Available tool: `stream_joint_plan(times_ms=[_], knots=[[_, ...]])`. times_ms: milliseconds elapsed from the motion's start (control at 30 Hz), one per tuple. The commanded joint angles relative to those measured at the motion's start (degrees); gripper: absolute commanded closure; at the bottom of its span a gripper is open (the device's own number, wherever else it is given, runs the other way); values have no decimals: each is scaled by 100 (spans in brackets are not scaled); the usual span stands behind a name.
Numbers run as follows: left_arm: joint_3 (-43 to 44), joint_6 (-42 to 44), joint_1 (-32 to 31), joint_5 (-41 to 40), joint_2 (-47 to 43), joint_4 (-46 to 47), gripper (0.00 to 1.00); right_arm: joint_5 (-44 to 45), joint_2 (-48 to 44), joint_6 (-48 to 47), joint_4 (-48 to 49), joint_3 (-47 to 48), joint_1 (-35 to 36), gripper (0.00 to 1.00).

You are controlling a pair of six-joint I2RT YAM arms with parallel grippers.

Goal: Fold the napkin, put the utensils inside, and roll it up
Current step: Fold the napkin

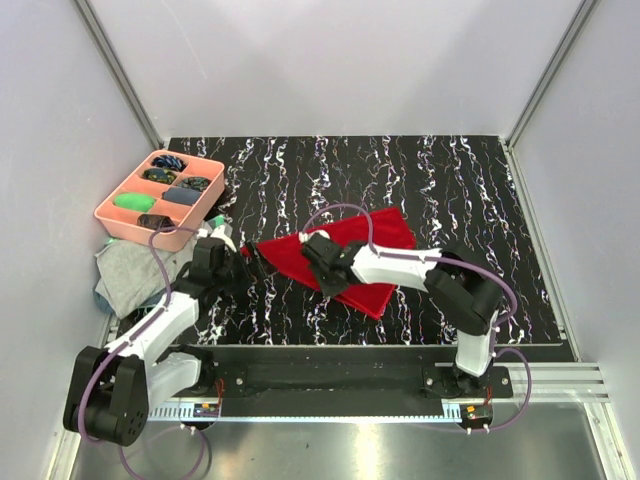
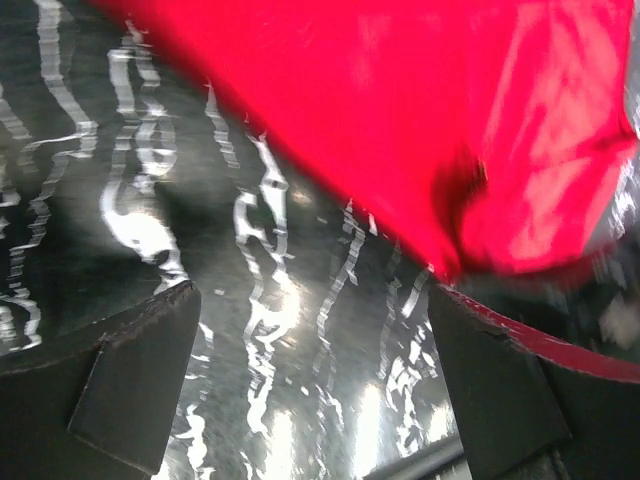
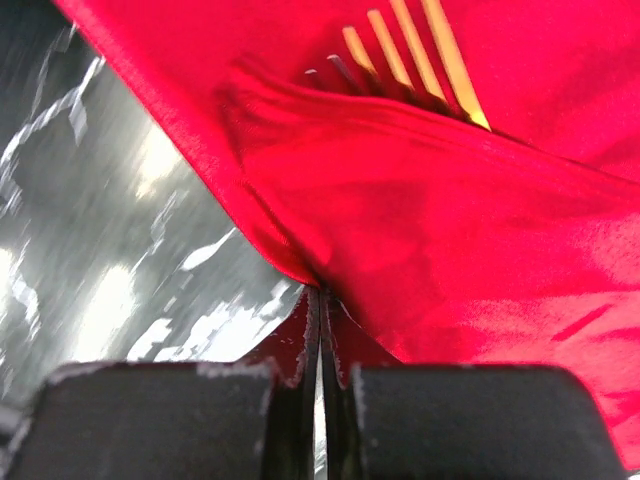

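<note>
Top external view is showing the two arm bases sitting at the near edge of the black marbled table (image 1: 450, 180), with a pile of cloths (image 1: 128, 272) lying at the left and a pink tray (image 1: 118, 214) behind it. The red napkin (image 1: 340, 250) is lying mid-table between the grippers. The left gripper (image 1: 252, 262) is hovering spread wide just beside the napkin's left corner, gripping nothing. The right gripper (image 3: 320, 300) is pinching a fold of the napkin, fully clamped. Gold fork tines (image 3: 410, 50), slightly blurred, are poking out beyond that fold.
</note>
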Motion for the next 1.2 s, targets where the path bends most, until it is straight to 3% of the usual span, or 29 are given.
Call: stream_joint_plan(times_ms=[0,100,267,367,733,800,1067,1167], knots=[[-359,-480,-15,-882,-183,924,2,-494,-47,708,-376,-531,274,100],[-728,-805,-15,-1383,-332,1161,5,-511,-213,778,-367,-689,309,100],[-1273,-1455,-15,-2200,-622,1452,22,-564,-399,700,-349,-918,309,100],[-1467,-1737,-15,-2561,-728,1469,27,-625,-425,630,-314,-953,309,100],[-1863,-1957,-15,-2931,-957,1636,49,-1047,-530,515,-68,-980,309,67],[-1837,-1948,-15,-2966,-922,1654,57,-1135,-557,506,-33,-980,309,62],[-1635,-1588,-15,-2896,-430,1953,64,-1214,-654,524,-24,-953,309,58],[-1555,-1518,-15,-2888,-324,1918,71,-1241,-724,541,-24,-918,309,57]])
